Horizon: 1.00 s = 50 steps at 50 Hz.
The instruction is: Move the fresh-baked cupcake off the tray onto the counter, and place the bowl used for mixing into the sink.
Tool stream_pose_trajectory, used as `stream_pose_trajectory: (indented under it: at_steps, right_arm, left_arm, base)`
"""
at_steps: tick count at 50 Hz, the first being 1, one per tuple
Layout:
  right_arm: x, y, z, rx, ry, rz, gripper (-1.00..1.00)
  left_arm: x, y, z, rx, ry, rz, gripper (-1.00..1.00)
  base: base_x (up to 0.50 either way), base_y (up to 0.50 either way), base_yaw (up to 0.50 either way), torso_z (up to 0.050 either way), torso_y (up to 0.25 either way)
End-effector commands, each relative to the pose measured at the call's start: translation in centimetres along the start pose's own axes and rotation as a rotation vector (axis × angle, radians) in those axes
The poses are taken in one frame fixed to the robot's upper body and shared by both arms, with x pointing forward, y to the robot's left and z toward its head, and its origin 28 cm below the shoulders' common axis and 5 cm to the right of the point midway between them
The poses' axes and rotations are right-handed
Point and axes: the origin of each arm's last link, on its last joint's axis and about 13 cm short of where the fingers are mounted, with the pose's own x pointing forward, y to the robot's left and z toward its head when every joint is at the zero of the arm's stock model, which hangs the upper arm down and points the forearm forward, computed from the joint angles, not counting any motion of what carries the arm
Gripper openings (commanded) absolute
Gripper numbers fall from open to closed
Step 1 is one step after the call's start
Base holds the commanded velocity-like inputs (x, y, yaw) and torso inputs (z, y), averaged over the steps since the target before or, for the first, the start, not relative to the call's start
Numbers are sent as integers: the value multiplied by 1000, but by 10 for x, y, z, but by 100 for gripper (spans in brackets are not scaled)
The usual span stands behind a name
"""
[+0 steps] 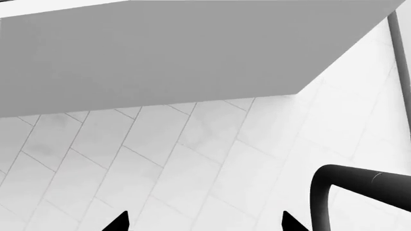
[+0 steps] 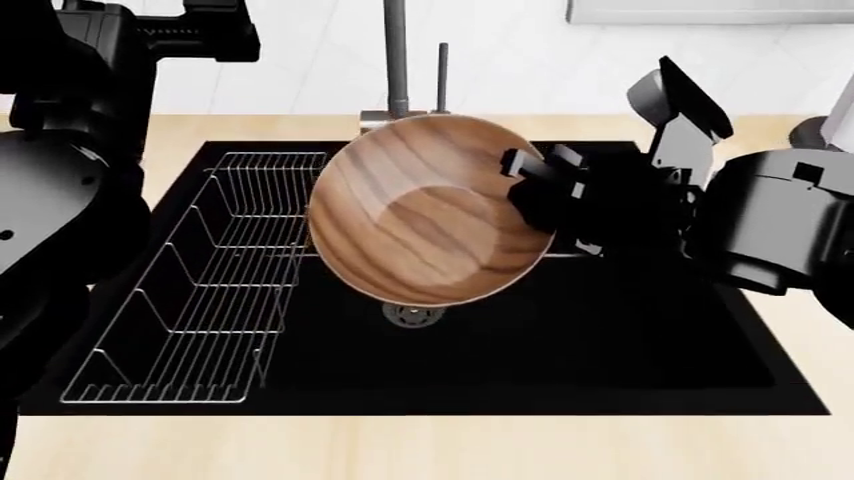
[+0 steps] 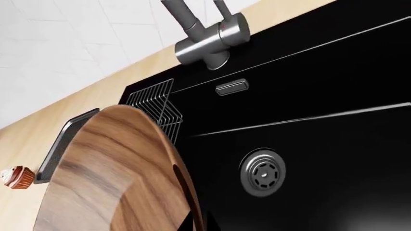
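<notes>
Here the right jaws point(image 2: 541, 185) clench the tilted bowl's point(image 2: 427, 210) rim above the sink point(image 2: 641, 340); left jaws gape

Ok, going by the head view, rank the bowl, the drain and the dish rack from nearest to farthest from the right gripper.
1. The bowl: held tilted in the right gripper, over the sink.
2. The drain: on the sink floor, below the bowl.
3. The dish rack: along the sink's far left side.

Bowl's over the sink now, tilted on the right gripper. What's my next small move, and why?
Probably lower the right gripper straight down before opening: the wooden bowl hangs tilted, clamped by its rim, above the drain, clear of the wire dish rack. Releasing from here would likely drop it into the sink.
</notes>
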Motion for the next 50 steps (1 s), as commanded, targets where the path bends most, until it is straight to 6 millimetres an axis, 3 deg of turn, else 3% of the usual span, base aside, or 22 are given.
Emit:
stream_pose_trajectory:
  at_steps: [1, 36, 50]
  right_arm:
    - [0, -4, -6, 18, 4, -7, -100]
    - [0, -3, -8, 9, 15, -12, -100]
    - [2, -4, -10, 4, 42, -27, -100]
  left_arm:
    - [0, 0, -1, -2, 2, -1, 100]
    - [1, -1, -1, -4, -1, -3, 100]
    - [-1, 0, -1, -6, 0, -1, 100]
  base:
    - [191, 0, 0, 0, 0]
    - [187, 0, 0, 0, 1]
    - [0, 0, 0, 0, 0]
